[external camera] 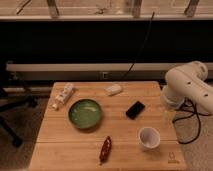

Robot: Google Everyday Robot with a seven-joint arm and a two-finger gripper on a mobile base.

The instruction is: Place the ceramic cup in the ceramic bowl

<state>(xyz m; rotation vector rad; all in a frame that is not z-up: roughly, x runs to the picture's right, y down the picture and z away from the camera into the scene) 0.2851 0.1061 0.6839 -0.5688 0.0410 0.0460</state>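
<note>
1. Currently the ceramic cup point(149, 137) stands upright, mouth up, on the surface point(60, 150) near the front right corner. Nothing is holding it.
2. Target is the ceramic bowl point(86, 113), left of centre and well apart from the cup. It looks empty.
3. A black flat object point(135, 109) lies behind the straight cup-to-bowl path and a reddish-brown oblong item point(105, 149) in front of it.
4. Step in hand, my read: approach only, grasp not yet made.
5. Next move calls for dropping onto the cup, pinching its wall, lifting clear, carrying it left and lowering it into the bowl.
6. The arm point(187, 85) is hunched over the right edge with its white links folded.
7. The pincer point(170, 116) probably hangs below the arm (it's dim there), near the cup and behind it to the right. Spread or pressed together: cannot tell.
</note>
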